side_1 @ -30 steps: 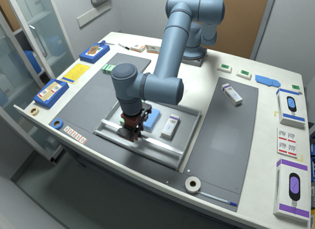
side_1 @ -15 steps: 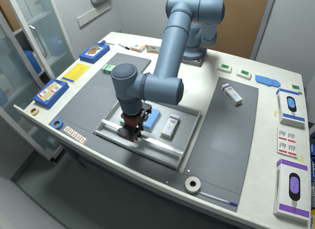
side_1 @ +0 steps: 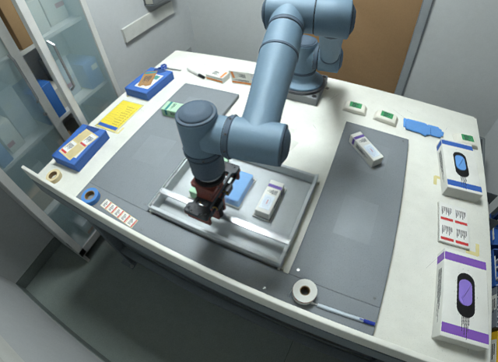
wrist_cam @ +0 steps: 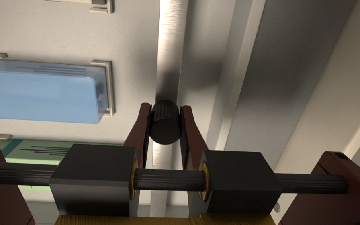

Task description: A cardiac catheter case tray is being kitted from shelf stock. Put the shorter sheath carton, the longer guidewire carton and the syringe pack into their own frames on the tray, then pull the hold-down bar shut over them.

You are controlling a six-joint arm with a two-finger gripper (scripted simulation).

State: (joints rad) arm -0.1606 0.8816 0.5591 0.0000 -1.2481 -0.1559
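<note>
A green carton point(wrist_cam: 33, 152) lies mostly hidden under my gripper body at the tray's left end. Beside it a blue syringe pack point(side_1: 239, 188) point(wrist_cam: 40, 93) sits in the middle frame, and a white carton with a purple band point(side_1: 269, 198) sits in the frame to its right. The steel tray point(side_1: 235, 213) holds all three. The brushed hold-down bar point(side_1: 241, 221) point(wrist_cam: 170, 50) runs along the tray's near side. My gripper point(side_1: 203, 213) point(wrist_cam: 165, 123) is closed on the bar's black ribbed knob point(wrist_cam: 164, 121).
A second white carton with a purple band point(side_1: 366, 149) lies on the right grey mat. Large boxes point(side_1: 458, 170) point(side_1: 462, 298) stand along the table's right edge. A tape roll point(side_1: 304, 291) and a pen point(side_1: 346, 314) lie near the front edge, and blue boxes point(side_1: 80, 146) on the left.
</note>
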